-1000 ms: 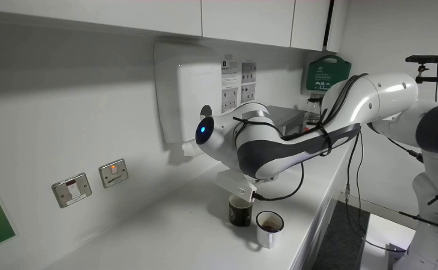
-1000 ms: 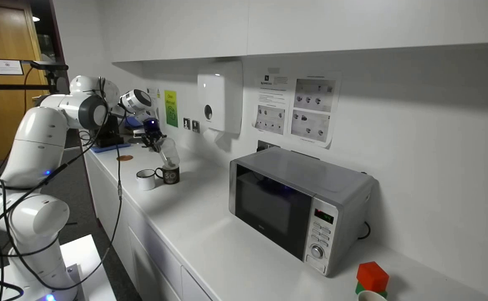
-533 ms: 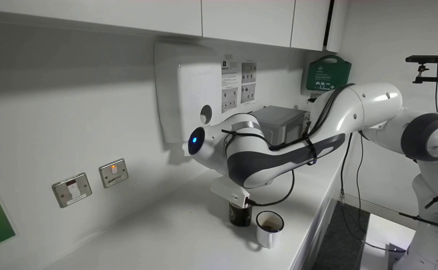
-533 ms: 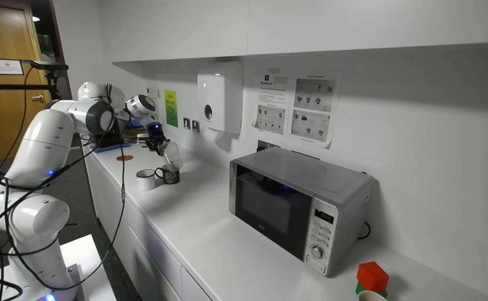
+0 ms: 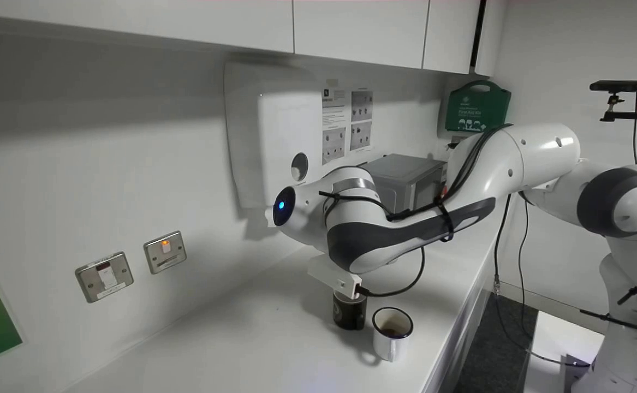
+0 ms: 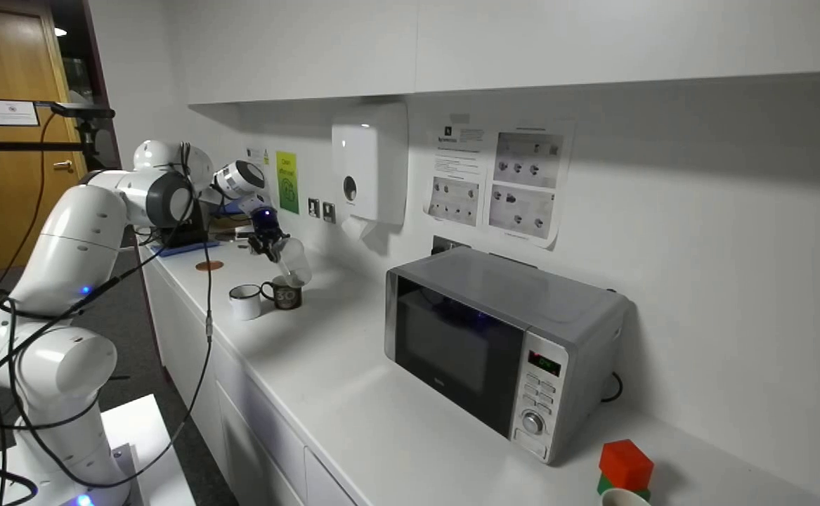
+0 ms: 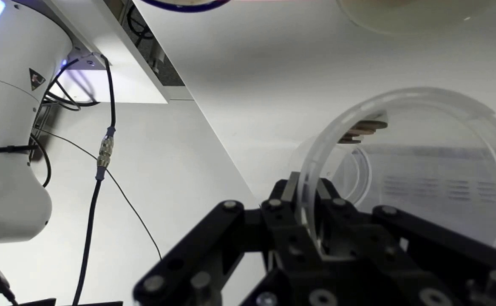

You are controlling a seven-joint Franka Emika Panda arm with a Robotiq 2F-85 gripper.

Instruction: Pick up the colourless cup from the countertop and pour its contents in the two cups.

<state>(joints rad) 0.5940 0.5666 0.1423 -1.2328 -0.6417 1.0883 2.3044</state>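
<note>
My gripper (image 7: 307,182) is shut on the wall of the colourless cup (image 7: 426,102), whose clear rim passes between its black fingertips. In an exterior view the colourless cup (image 6: 296,261) hangs tilted from the gripper (image 6: 276,251), its lower end overlapping the top of the dark mug (image 6: 287,296); whether they touch I cannot tell. The white mug (image 6: 245,303) stands beside the dark one on the white countertop (image 6: 325,337). Something brown lies at the bottom of the white mug (image 5: 392,338). In that exterior view the arm hides the colourless cup. Brown bits show through the cup's wall in the wrist view.
A paper dispenser (image 6: 371,161) hangs on the wall behind. A microwave (image 6: 501,344) stands further along, with a red block (image 6: 626,465) near the front corner. Behind the mugs lies a brown disc (image 6: 209,266). Wall cabinets (image 5: 362,33) overhang the worktop.
The arm has come down, and the colourless cup in its grip has shifted lower and slightly towards the wall over the dark mug. Both mugs stay where they were.
</note>
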